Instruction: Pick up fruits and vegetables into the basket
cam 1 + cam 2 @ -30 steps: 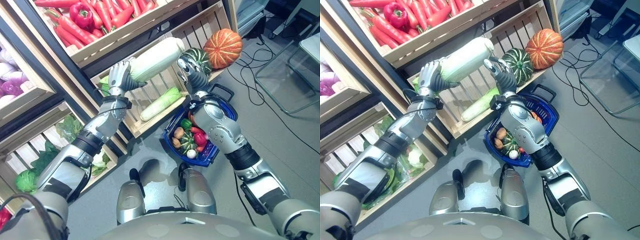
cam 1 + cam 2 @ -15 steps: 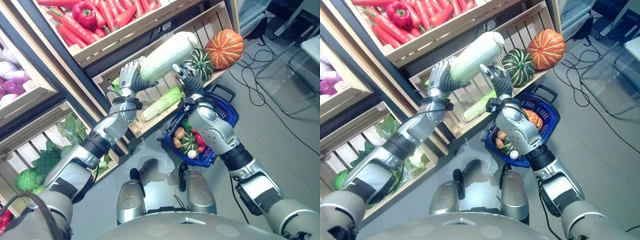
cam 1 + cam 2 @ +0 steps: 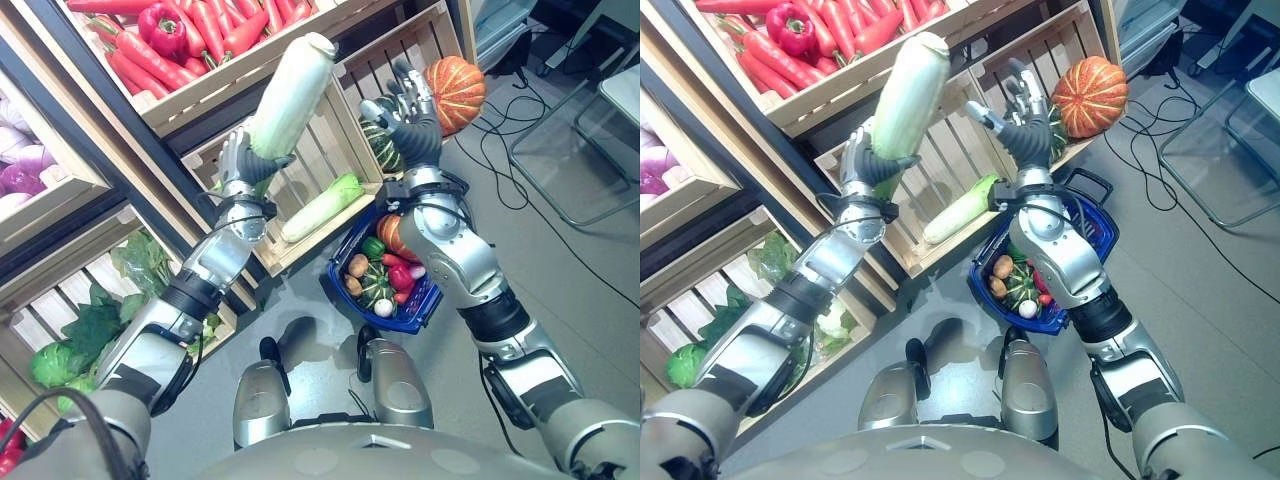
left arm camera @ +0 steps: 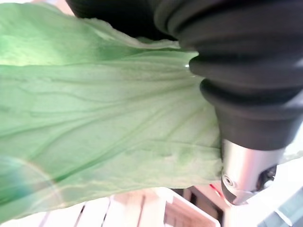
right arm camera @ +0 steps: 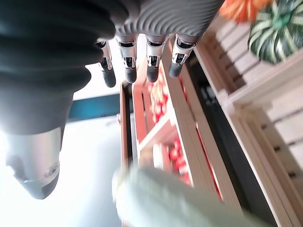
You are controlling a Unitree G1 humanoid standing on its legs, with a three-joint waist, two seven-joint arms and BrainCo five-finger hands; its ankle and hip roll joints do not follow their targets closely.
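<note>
Napa cabbage (image 3: 283, 95), long and pale green, stands nearly upright in the air before the wooden crates (image 3: 300, 190), its leafy lower end clasped in the left hand (image 3: 240, 165), whose fingers curl round it. The left wrist view presses close on its veined green leaves. Its top reaches the level of the upper crate, where red chili peppers and a red bell pepper (image 3: 165, 25) lie. A second napa cabbage (image 3: 320, 207) lies on the slatted shelf of the middle crate. Lower left, leafy green cabbages (image 3: 55, 360) fill another crate.

Beside the raised cabbage, the right hand (image 3: 408, 112) is lifted with its fingers spread and straight, holding nothing; the right wrist view shows them fanned out toward the crates. Just behind that hand sit a dark green striped squash (image 3: 382, 148) and an orange pumpkin (image 3: 455, 82) on the shelf.

Below the right forearm, a blue basket (image 3: 385, 275) rests on the grey floor, already holding an orange pumpkin, a small striped squash, a green pepper, a potato and red pieces. No legible writing shows.
</note>
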